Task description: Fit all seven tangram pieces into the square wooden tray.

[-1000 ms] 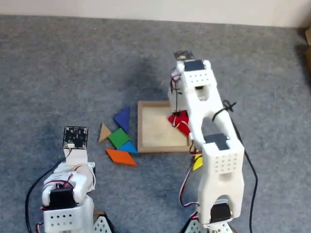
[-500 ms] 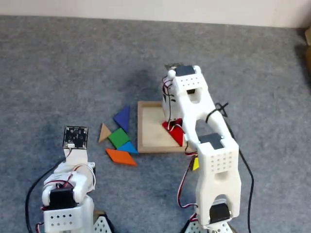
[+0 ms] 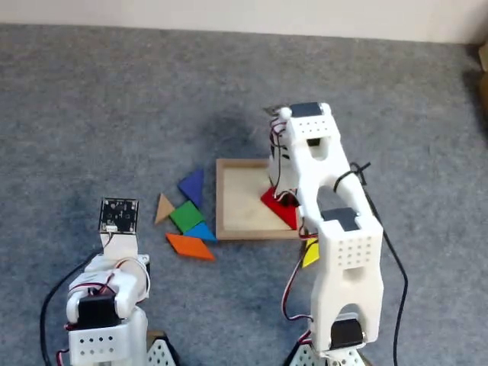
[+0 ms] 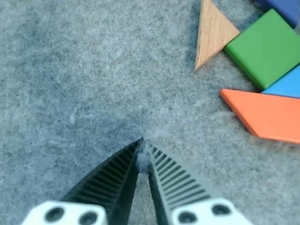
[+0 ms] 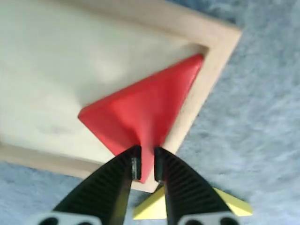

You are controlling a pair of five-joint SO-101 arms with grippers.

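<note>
Right arm (image 3: pixel 347 259) is reaching over the square wooden tray (image 3: pixel 219 200) from its 5 o'clock side. The right jaws are closed on the red triangle (image 3: pixel 276 204), pinching it by one corner. Red tri is lying inside the tray, tucked toward the 4 o'clock corner. In the right wrist cam one tip is poking right into a tray corner and the pinched corner is sitting at the rim. Can't tell if it's lying fully flat tbh.

Yellow piece (image 3: pixel 309 254) is sitting on the grey counter (image 3: pixel 114 99) just outside the tray's 5 o'clock corner, partly under the arm.

The other 5 pcs are bunching up at the tray's 9 o'clock:
- dark blue triangle (image 3: pixel 191 185) at 12 of the bunch
- tan triangle (image 3: pixel 162 207) at 9
- green square (image 3: pixel 184 216) in the middle
- light blue triangle (image 3: pixel 201 230) touching the green one at its 4 o'clock, just beside the tray rim
- orange parallelogram (image 3: pixel 191 245) at 6

Left arm (image 3: pixel 107 293) is sitting at 7 o'clock in the high view, well apart from the tray. The left jaws are closed w/ nothing between them, pointing at bare counter near the tan and orange pcs.
</note>
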